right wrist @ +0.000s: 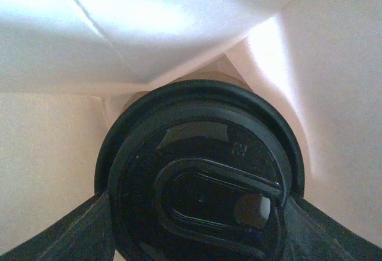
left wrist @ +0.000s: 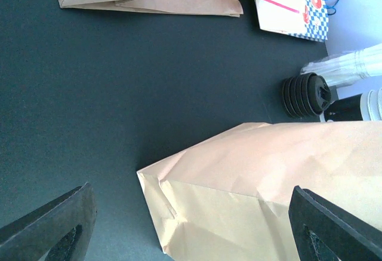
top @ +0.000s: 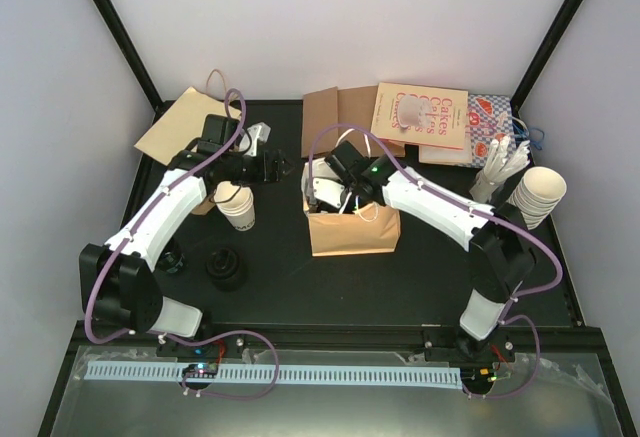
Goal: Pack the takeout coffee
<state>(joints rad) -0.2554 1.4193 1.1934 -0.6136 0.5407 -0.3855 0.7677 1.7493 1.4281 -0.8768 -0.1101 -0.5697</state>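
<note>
The takeout coffee [right wrist: 197,171] shows only its round black lid, deep inside the tan paper bag [top: 355,232]; the cup below the lid is hidden. My right gripper [right wrist: 197,228] reaches down into the bag's mouth [top: 335,205] and is shut on the lid's rim, with a dark finger [right wrist: 65,231] on each side. The bag's pale inner walls [right wrist: 54,153] close round it. My left gripper [top: 277,164] hovers left of the bag, open and holding nothing. In the left wrist view the bag [left wrist: 268,183] lies between its spread fingers [left wrist: 59,219].
A stack of white lidless cups [top: 237,207] stands under the left arm, with black lids [top: 225,267] nearer the front. Flat paper bags [top: 185,122] and printed boxes [top: 425,117] lie at the back. More cups [top: 540,195], straws [top: 500,172] and stacked black lids [left wrist: 305,95] sit at the right.
</note>
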